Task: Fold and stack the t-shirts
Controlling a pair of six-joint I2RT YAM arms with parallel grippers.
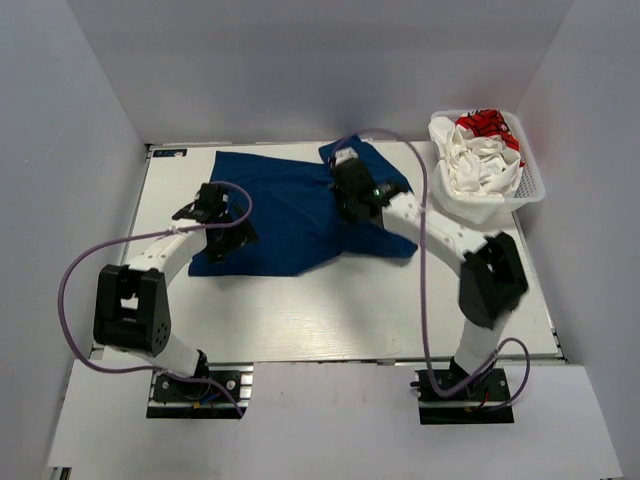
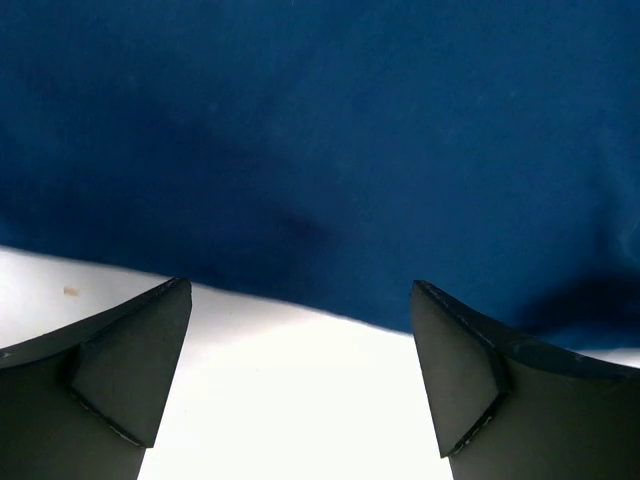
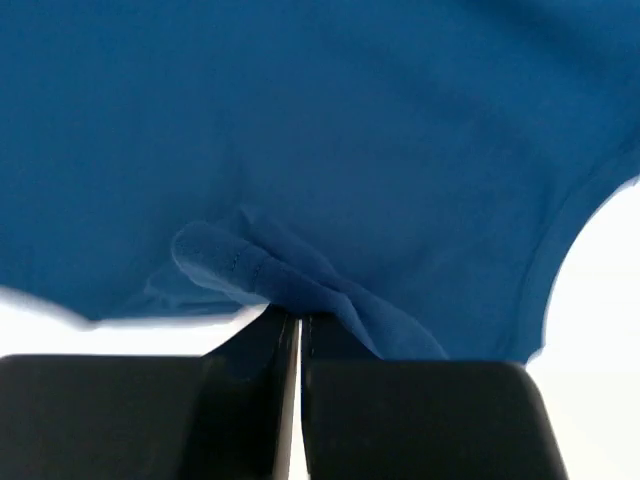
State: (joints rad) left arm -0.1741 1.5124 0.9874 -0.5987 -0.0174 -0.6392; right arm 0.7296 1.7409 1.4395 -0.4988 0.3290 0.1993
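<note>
Blue shirt (image 1: 285, 215) limp, light; right gripper (image 3: 300, 322) pinching bunched edge, left gripper (image 2: 300, 345) spread beside hem, grab there.

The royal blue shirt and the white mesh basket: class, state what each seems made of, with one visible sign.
The royal blue shirt: soft matte cloth, perhaps cotton; it creases and bunches at the right gripper. The white mesh basket: probably rigid moulded plastic; its latticed rim holds shape.

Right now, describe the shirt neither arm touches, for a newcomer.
Far right corner of the table: a white mesh basket. The white t-shirt is bunched inside it. Its white colour sets it apart from the plain blue t-shirt spread mid-table.
</note>
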